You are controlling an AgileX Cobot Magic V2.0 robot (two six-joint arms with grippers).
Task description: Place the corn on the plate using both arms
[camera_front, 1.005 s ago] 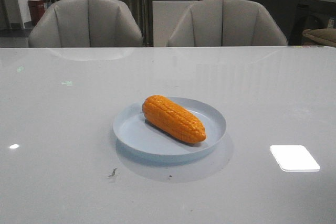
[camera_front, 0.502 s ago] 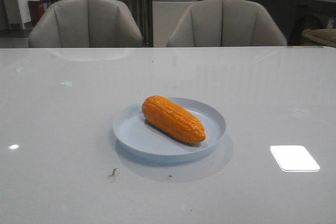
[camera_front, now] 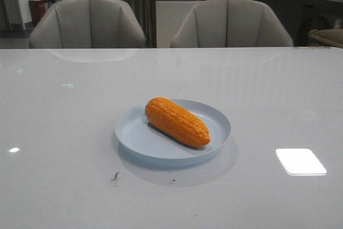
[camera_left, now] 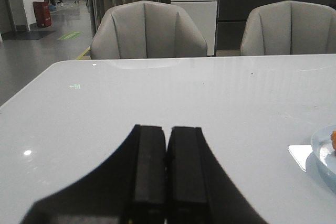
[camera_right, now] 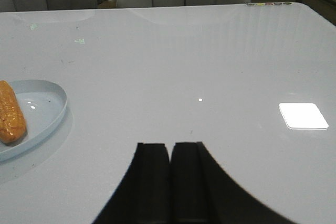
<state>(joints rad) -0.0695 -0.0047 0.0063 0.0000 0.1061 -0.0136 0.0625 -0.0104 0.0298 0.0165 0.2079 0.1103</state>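
The left gripper has its two black fingers pressed together, with nothing between them, and it hangs well above bare table. The right gripper is in the same state: fingers closed on each other, holding nothing, touching nothing that I can see. In the front view neither arm appears, so both are well apart from the work.

The corn lies on its side inside the plate, diagonal, with the blunt end toward the far left and the tapered end toward the near right. The task looks finished.

I judge the corn to be light, stiff and a little slippery, because the surface is glossy plastic. The kernel rows should give some grip. The thick middle is the best place to take hold, across its width.
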